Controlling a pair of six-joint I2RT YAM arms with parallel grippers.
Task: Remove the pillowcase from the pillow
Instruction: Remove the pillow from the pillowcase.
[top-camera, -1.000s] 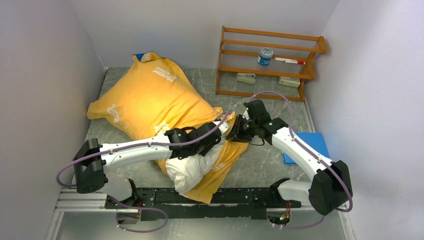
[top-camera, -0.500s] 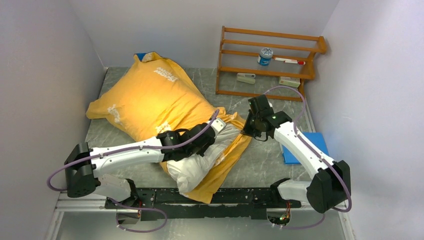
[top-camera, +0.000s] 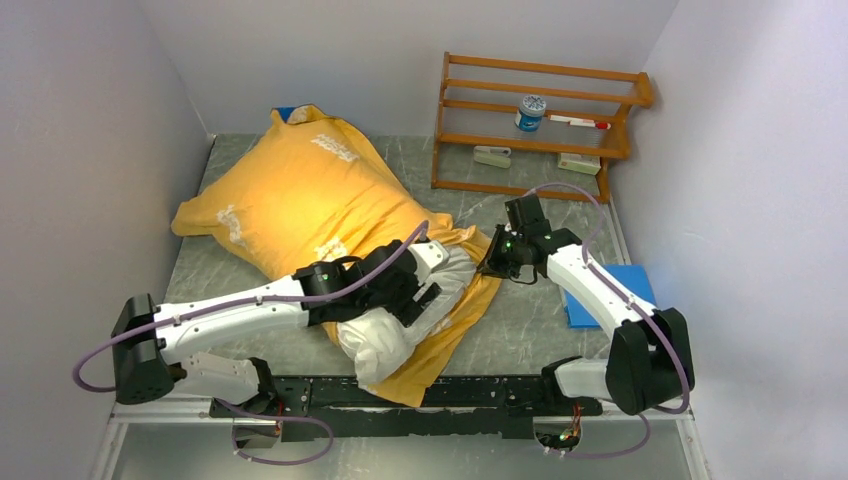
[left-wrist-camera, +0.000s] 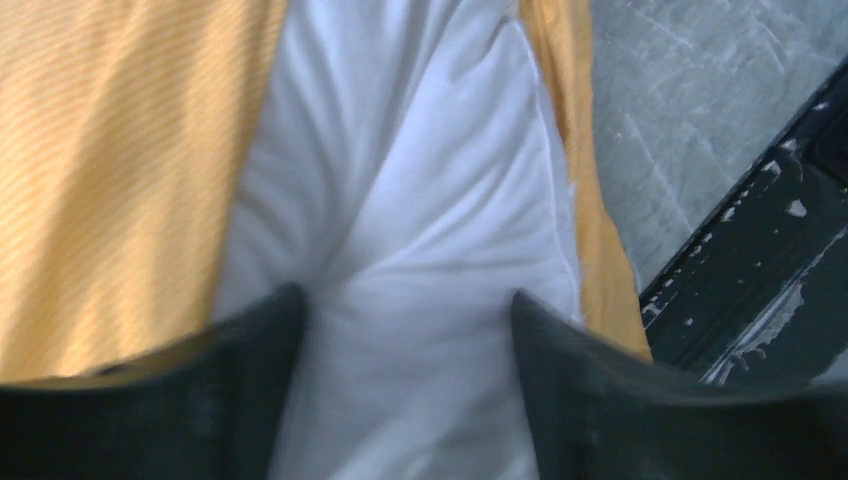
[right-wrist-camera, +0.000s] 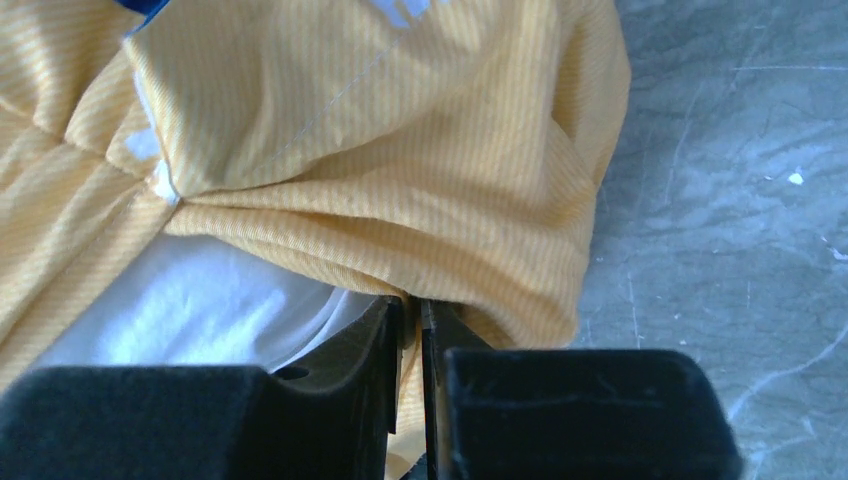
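The pillowcase (top-camera: 300, 195) lies yellow-orange side up across the left of the table, still covering most of the pillow. The white pillow (top-camera: 385, 340) bulges out of the case's open end near the front rail. My left gripper (top-camera: 425, 298) hovers over this bare part. In the left wrist view it (left-wrist-camera: 405, 310) is open, its fingers (left-wrist-camera: 270, 335) astride the white pillow (left-wrist-camera: 400, 200), with pillowcase (left-wrist-camera: 120, 170) on both sides. My right gripper (top-camera: 492, 262) is at the case's right edge. In the right wrist view it (right-wrist-camera: 412, 305) is shut on a fold of pillowcase (right-wrist-camera: 400, 150), pillow (right-wrist-camera: 200, 310) showing underneath.
A wooden rack (top-camera: 540, 150) stands at the back right, holding a jar (top-camera: 531, 112), a marker and small items. A flat blue pad (top-camera: 612, 290) lies by the right arm. A black rail (top-camera: 480, 395) runs along the near edge. Walls close in left, right and behind.
My left gripper closed, then opened wide, and stayed over the bare pillow. My right gripper shifted right, holding the case's edge.
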